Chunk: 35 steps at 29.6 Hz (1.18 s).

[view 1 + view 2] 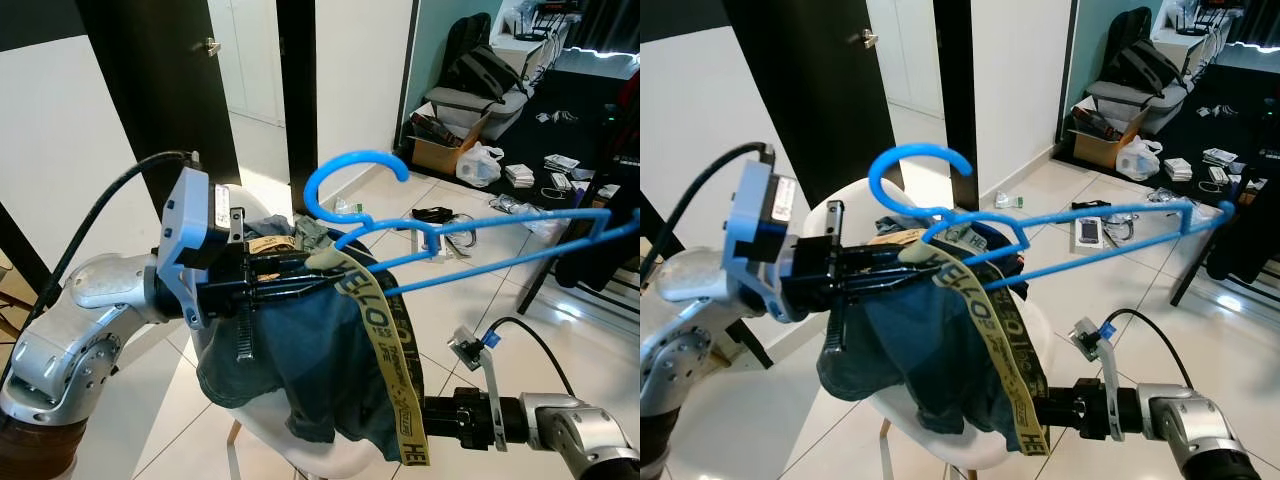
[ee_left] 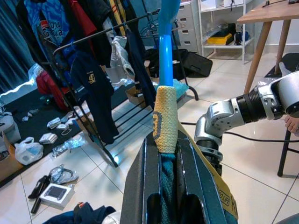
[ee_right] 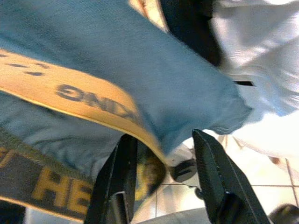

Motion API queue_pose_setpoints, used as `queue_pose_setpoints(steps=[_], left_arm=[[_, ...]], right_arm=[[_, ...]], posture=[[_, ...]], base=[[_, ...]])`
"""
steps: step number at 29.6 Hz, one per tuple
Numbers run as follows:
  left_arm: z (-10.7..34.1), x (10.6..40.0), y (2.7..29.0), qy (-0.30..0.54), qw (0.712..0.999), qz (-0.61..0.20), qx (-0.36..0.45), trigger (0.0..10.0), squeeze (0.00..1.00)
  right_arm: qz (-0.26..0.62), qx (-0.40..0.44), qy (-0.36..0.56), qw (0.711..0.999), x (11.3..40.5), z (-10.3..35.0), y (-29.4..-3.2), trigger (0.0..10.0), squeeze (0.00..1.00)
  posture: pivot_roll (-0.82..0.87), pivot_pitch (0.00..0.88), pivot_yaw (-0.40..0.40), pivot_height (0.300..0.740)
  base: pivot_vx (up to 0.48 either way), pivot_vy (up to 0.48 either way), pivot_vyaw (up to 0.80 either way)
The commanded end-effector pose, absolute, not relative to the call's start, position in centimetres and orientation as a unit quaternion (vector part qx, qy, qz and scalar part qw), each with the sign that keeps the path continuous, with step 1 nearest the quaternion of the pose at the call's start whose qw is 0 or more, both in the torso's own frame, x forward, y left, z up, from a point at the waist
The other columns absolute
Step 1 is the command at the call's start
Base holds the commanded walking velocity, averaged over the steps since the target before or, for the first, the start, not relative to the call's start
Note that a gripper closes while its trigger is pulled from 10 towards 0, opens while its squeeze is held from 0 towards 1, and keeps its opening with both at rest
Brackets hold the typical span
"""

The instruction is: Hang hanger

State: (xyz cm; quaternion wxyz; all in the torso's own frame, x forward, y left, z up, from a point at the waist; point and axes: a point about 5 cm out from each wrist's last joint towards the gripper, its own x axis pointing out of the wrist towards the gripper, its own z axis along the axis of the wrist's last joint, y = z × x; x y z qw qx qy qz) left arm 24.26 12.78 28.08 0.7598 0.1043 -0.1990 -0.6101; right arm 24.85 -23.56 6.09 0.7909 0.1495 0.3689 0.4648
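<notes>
My right hand sits at the lower right of the left eye view, low and at the right edge of the hanging fabric. In its wrist view the two black fingers stand apart, with the edge of the yellow strap and the garment's hem lying between them; I cannot tell whether they press on the cloth.

My left hand reaches in from the left, at mid frame. Its long black fingers are drawn narrow and clamp the bunched top of the blue denim garment together with the yellow woven strap printed with dark letters. The strap runs over the fingers and hangs down the front of the denim toward the bottom centre of the frame.

The bright blue plastic clothes hanger is carried at that same grip. Its hook curves up above centre frame, and its long arms stretch away to the right edge, held in the air and not on any rail. The garment drapes from its near end.

Under the garment, at the bottom centre, is a white moulded chair on a pale tiled floor.

Further off, a dark door with a metal handle fills the upper left. At the upper right are a cardboard box, a white plastic bag and scattered small items on the floor. The left wrist view shows a black clothes rack hung with dark garments beyond the hanger.
</notes>
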Motion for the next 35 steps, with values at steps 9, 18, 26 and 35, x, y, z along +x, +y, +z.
queue_pose_setpoints(steps=[9, 18, 26, 35], left_arm=[[27.5, 25.0, 14.8, -0.184, 0.788, -0.572, 0.129, 10.0, 0.0], [25.9, 25.3, 15.1, -0.154, 0.801, -0.56, 0.141, 10.0, 0.0], [20.6, 25.5, 15.5, -0.071, 0.819, -0.532, 0.202, 10.0, 0.0], [19.8, 25.9, 15.6, -0.085, 0.841, -0.491, 0.211, 10.0, 0.0]], right_arm=[[0.407, 0.171, 0.334, 0.833, 26.4, 7.2, -25.3, 0.0, 0.0], [0.398, 0.248, 0.242, 0.85, 28.0, 10.1, -25.8, 0.0, 0.0], [0.372, 0.314, 0.087, 0.869, 31.0, 16.4, -27.2, 0.0, 0.0], [0.3, 0.32, 0.087, 0.894, 32.9, 17.8, -27.7, 0.0, 0.0]], posture=[[-0.02, 0.0, 0.019, 0.74], [-0.02, 0.0, 0.018, 0.74], [-0.03, 0.0, 0.022, 0.74], [-0.03, 0.0, 0.02, 0.74]], base=[[0.0, 0.0, 0.0], [0.0, 0.0, 0.0], [0.0, 0.0, 0.0], [0.0, 0.0, 0.0]])
